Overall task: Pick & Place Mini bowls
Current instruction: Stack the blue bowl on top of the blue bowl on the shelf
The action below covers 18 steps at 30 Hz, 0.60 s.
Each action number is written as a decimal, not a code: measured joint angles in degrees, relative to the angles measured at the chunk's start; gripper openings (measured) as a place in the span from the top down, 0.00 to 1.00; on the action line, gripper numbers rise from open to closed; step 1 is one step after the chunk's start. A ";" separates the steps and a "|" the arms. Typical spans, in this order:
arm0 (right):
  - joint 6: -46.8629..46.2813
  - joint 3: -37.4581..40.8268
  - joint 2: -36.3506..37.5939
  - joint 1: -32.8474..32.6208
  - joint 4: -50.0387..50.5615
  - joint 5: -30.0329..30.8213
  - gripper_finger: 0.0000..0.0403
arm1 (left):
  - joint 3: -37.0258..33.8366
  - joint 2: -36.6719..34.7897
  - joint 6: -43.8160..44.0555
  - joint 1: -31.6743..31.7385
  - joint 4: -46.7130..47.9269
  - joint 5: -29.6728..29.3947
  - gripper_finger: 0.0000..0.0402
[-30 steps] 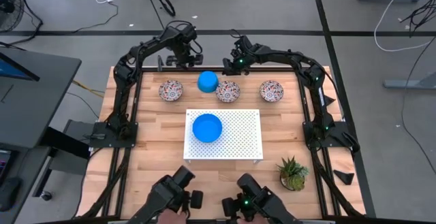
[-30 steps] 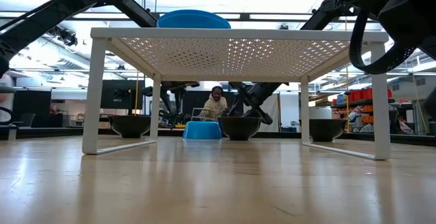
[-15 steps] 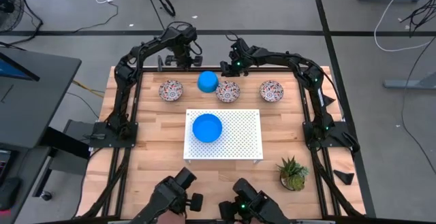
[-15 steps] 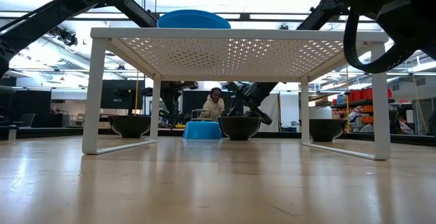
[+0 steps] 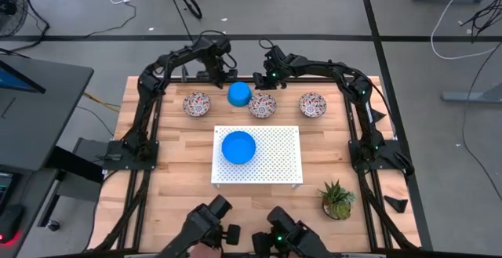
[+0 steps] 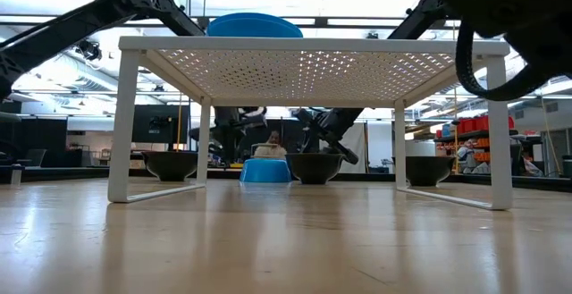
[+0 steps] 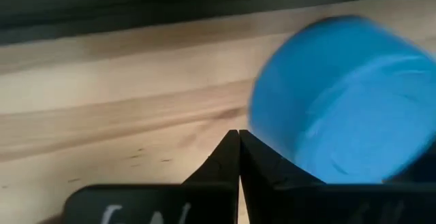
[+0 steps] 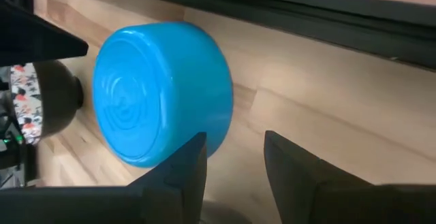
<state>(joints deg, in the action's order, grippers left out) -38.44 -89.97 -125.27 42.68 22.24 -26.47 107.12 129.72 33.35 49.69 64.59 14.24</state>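
While both arms reach to the far edge of the wooden surface (image 5: pixel 180 172), the upturned plain blue round mini bowl (image 5: pixel 239 94) lies between them; left gripper (image 7: pixel 238 157) jaws together, just beside it; right gripper (image 8: pixel 234 157) jaws apart, bowl just ahead, equally near.

On my wooden surface (image 5: pixel 172 164) I see a white perforated board (image 5: pixel 274 154) at centre and a small potted plant (image 5: pixel 337 199) beside it.

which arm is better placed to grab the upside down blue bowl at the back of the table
Probably the right. Its claw is open, fingers pointing at the upturned blue bowl. The left claw is shut, beside that bowl.
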 joint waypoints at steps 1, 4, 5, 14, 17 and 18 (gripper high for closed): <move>0.08 0.00 0.00 -0.02 0.03 0.20 0.63 | -0.01 0.54 0.24 -0.11 -0.03 0.37 0.99; 0.71 0.00 0.00 -0.16 0.06 0.66 0.63 | -0.01 1.58 0.75 -0.68 -0.62 2.39 0.99; 1.13 0.00 0.00 -0.20 0.20 0.98 0.63 | -0.02 1.70 0.84 -0.86 -1.12 2.87 0.99; 1.86 0.00 0.00 -0.44 0.78 3.45 0.63 | 0.02 1.72 4.35 -1.66 -9.15 6.32 0.99; 1.97 0.00 0.00 -0.44 1.26 3.45 0.63 | 0.02 1.72 4.91 -1.75 -10.32 7.14 0.99; 1.97 0.00 0.00 -0.44 1.38 3.45 0.63 | 0.02 1.72 5.03 -1.81 -10.33 7.42 0.99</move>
<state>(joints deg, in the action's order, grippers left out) -36.47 -89.97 -125.27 42.24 23.61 -23.03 107.13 131.44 38.38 47.88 54.26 21.66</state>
